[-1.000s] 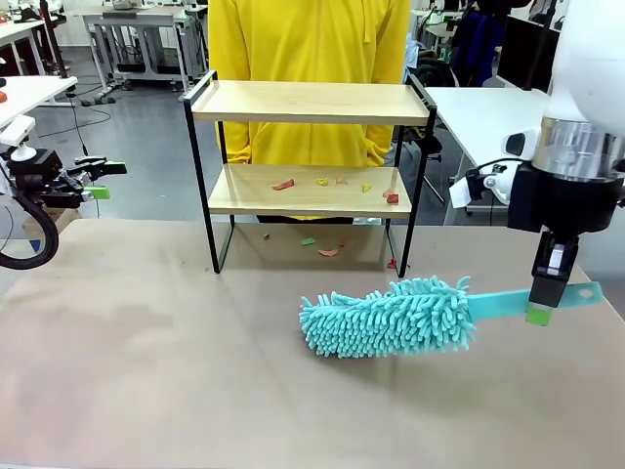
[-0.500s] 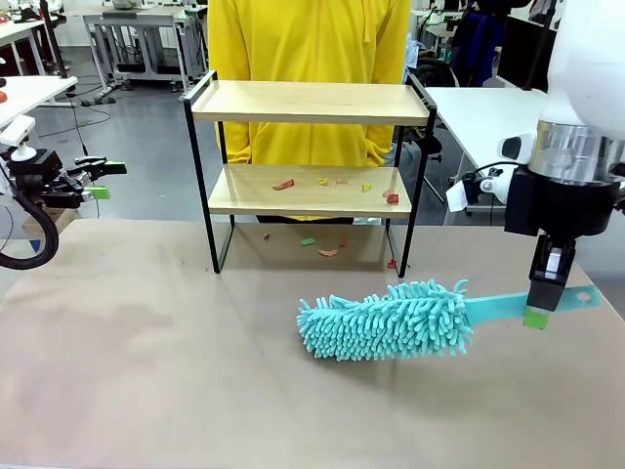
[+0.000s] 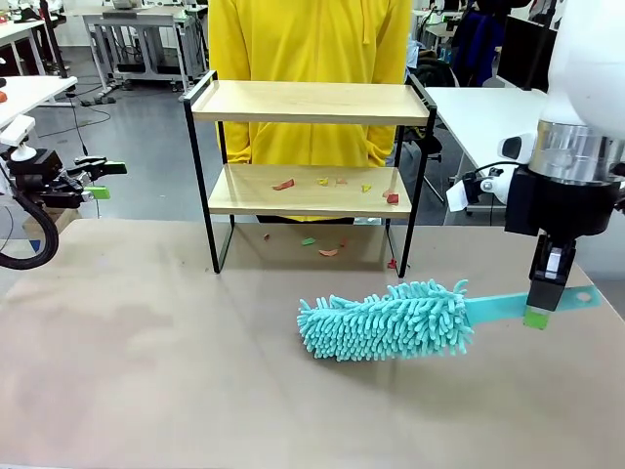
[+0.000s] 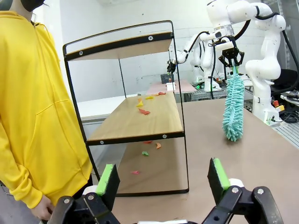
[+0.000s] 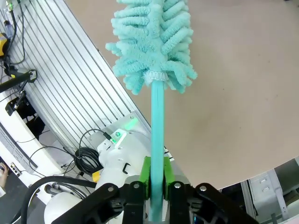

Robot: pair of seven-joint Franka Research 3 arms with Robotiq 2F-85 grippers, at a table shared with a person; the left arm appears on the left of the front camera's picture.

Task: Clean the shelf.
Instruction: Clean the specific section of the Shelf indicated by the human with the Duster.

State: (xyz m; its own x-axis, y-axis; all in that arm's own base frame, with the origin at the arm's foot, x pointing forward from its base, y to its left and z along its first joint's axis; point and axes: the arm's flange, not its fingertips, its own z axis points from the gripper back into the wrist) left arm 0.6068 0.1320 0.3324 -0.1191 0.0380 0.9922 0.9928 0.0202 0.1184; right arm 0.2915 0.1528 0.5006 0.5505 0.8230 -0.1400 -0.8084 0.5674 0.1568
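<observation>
The shelf [image 3: 311, 103] stands at the far side of the table, a two-tier rack of light wood boards in a black frame [image 4: 124, 128]. Small coloured scraps [image 3: 284, 184] lie on its lower board and on the table beneath. My right gripper [image 3: 543, 305] is shut on the flat handle of a teal fluffy duster [image 3: 386, 319], whose head hangs just above the table in front of the shelf. In the right wrist view the green pads [image 5: 145, 171] clamp the duster [image 5: 152, 37] handle. My left gripper [image 3: 98, 179] is open at the far left, off the table, with its pads [image 4: 108, 180] wide apart.
A person in a yellow top [image 3: 308, 44] stands right behind the shelf. A white table [image 3: 483, 107] lies at the back right. The brown tabletop [image 3: 156, 371] spreads wide in front.
The duster and my right gripper shifted slightly left and a little lower a second ago, then held still. The left arm has not moved.
</observation>
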